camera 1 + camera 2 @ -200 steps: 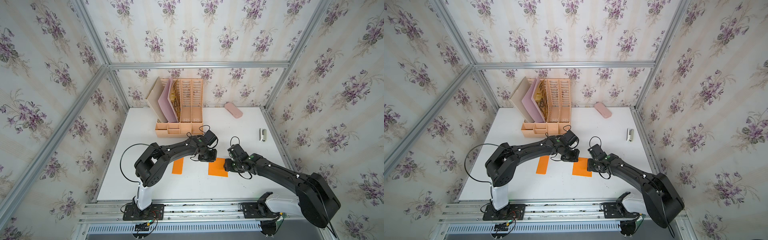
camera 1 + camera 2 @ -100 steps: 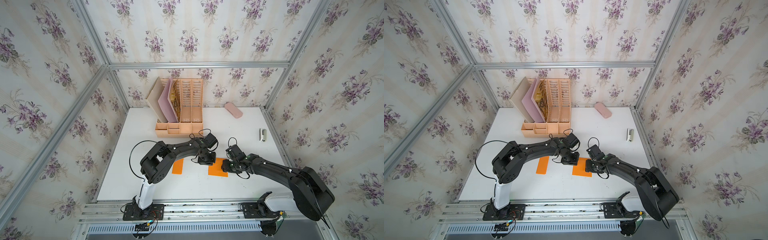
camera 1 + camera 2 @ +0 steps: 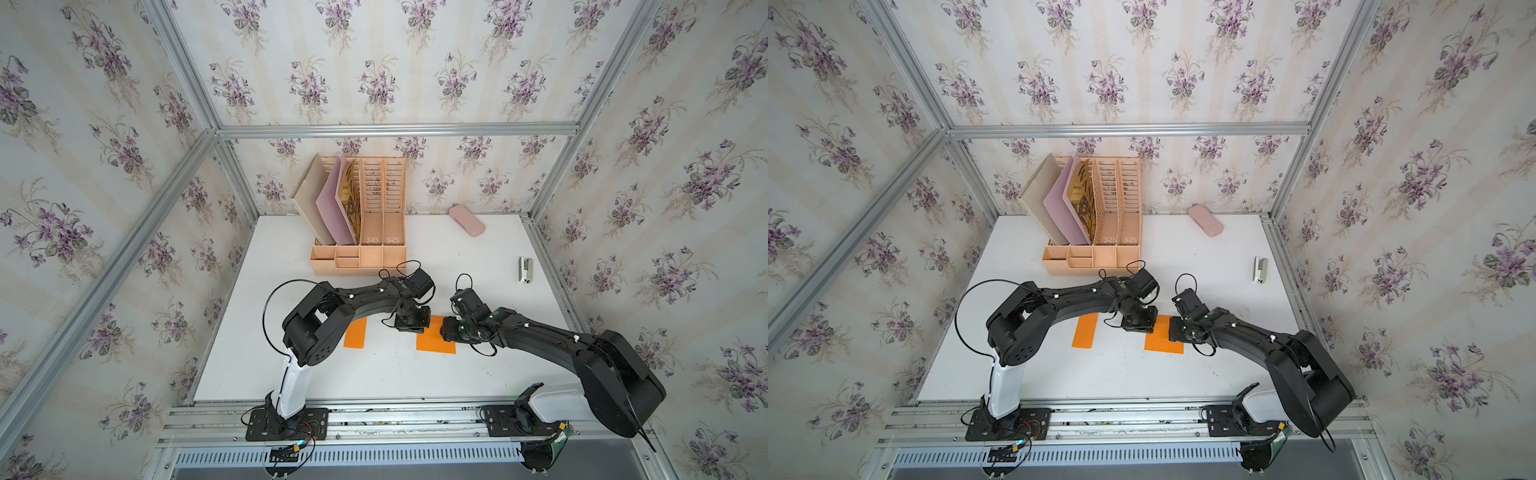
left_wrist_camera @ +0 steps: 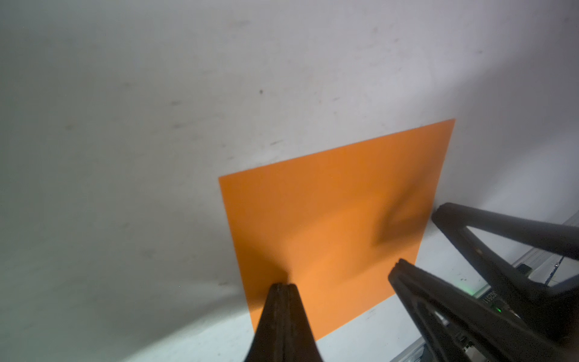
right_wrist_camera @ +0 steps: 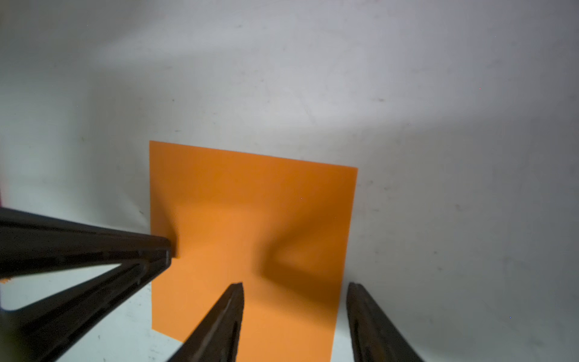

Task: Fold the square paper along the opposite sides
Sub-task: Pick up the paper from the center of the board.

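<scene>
Orange square paper (image 3: 436,343) lies flat on the white tabletop (image 3: 374,374) in both top views, near the middle, between my two arms. My left fingers (image 3: 411,323) come down near the middle of its left edge and my right fingers (image 3: 449,330) at its right edge. A narrower orange piece (image 3: 355,332) lies apart to the left, partly under my left arm. At the back stand a peach desk organizer (image 3: 357,257) and a pink case (image 3: 466,221), and a stapler (image 3: 525,270) lies by the right wall. The paper (image 3: 1163,340) sits the same way in a top view. In the left wrist view my left fingers (image 4: 283,288) are pressed together with nothing between them, and their tip meets its own shadow on the paper (image 4: 329,203) close to one edge. My right fingers (image 4: 404,272) show here partly spread, one over the sheet and one just off its side. In the right wrist view those right fingers (image 5: 232,313) stand moderately apart and straddle the paper's (image 5: 250,203) edge without holding it, while my closed left fingers (image 5: 156,250) touch the opposite side.
</scene>
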`<state>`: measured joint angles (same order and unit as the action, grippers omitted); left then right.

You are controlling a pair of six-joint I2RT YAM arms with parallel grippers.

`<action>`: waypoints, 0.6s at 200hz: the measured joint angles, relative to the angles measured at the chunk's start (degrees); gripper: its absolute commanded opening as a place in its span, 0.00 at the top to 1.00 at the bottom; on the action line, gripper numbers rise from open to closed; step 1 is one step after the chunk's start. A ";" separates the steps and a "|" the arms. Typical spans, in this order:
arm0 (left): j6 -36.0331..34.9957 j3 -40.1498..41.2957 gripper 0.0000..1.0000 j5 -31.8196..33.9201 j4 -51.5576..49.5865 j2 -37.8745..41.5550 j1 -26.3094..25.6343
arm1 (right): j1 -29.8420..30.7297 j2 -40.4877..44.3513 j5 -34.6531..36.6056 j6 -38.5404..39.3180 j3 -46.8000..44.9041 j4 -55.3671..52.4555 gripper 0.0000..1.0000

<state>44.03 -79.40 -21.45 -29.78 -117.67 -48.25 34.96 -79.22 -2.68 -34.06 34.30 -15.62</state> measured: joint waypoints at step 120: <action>0.00 -0.79 1.00 -0.63 1.03 -0.94 -0.04 | -0.04 -1.09 -3.61 -0.02 -1.81 8.13 0.42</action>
<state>44.03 -80.18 -22.09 -28.75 -118.61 -48.29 34.92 -80.31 -6.28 -34.09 32.49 -7.49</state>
